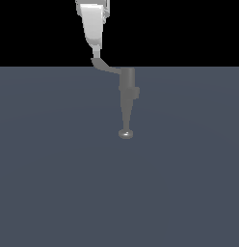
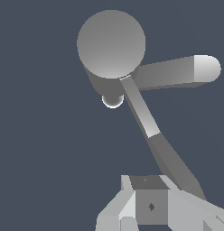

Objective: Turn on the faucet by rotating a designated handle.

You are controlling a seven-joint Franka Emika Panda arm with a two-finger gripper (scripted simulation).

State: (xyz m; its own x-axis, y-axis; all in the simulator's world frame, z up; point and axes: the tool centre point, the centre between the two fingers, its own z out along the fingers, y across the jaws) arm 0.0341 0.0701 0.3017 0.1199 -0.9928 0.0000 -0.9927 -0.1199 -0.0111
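The grey faucet (image 1: 127, 89) stands on the dark floor, its body tapering to a stem that ends in a round knob (image 1: 125, 133). The thin bent handle (image 1: 105, 66) sticks out of its thick end toward the exterior view's left. My white gripper (image 1: 96, 54) comes down from above with its fingers together, their tips at the handle's flattened end. In the wrist view the handle (image 2: 150, 131) runs from the faucet's round body (image 2: 111, 43) to beside my gripper (image 2: 151, 189). The handle lies alongside the fingers, not between them.
A second, thicker arm with a pale rounded tip (image 2: 177, 74) juts sideways from the faucet body, showing as a small stub (image 1: 137, 91) in the exterior view. Flat blue-grey floor (image 1: 54, 169) surrounds the fixture.
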